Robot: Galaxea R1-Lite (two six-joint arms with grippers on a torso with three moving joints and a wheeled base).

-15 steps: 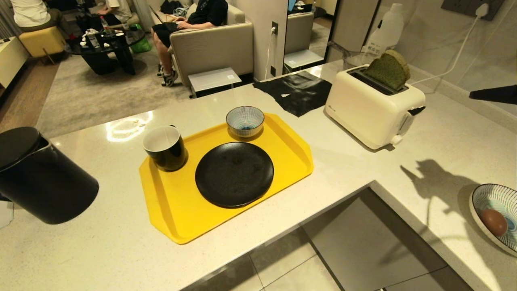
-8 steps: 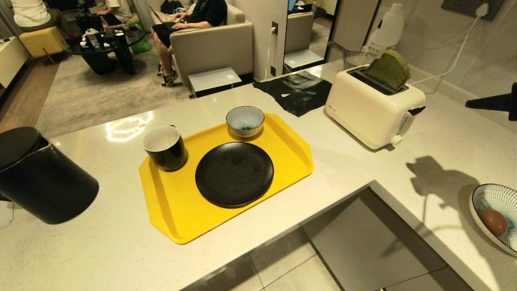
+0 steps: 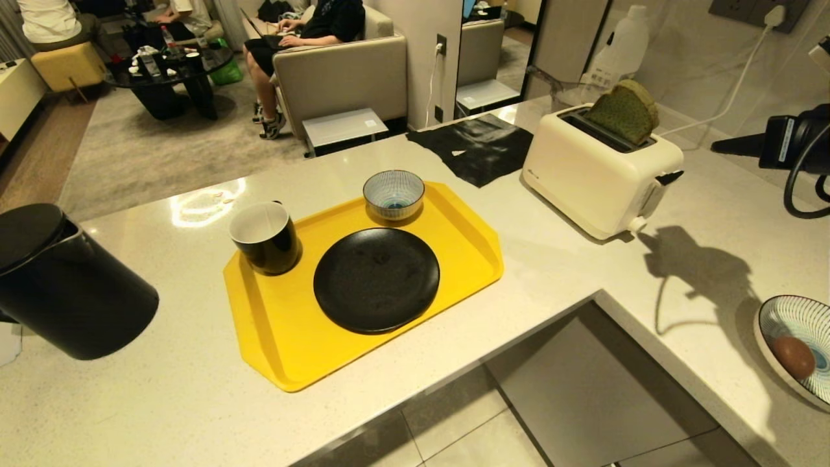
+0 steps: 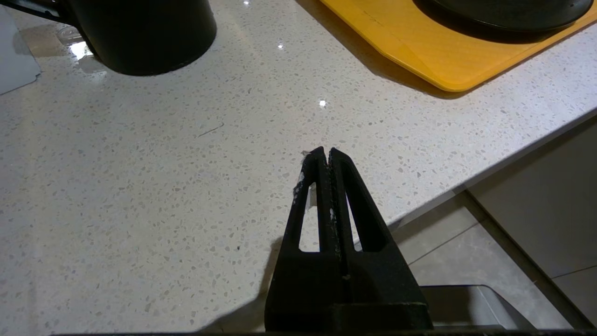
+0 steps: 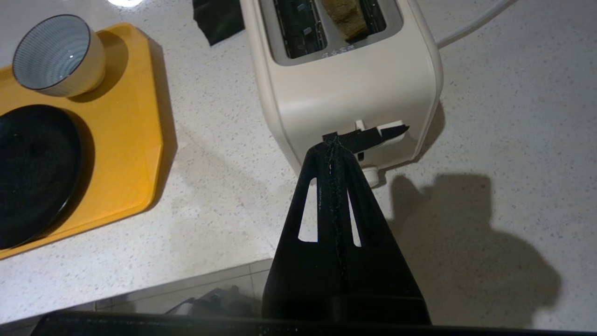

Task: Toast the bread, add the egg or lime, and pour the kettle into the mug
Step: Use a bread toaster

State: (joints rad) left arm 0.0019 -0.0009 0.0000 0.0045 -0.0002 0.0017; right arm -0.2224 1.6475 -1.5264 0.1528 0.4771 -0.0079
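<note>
Right claw [image 5: 333,143], pressed together, hovers above the toaster [image 3: 600,178] lever [image 5: 368,136]; bread [image 3: 624,113] sticks up from its slot. Left claw [image 4: 325,152], together, over the tabletop [image 4: 140,177].

No text can be read with certainty. The toaster [image 3: 600,172] carries a small dark mark low on its long side, too small to read. A row of tiny marks sits beside its slots in the right wrist view, also unreadable. A white label on the right arm [image 3: 786,139] is illegible.
</note>
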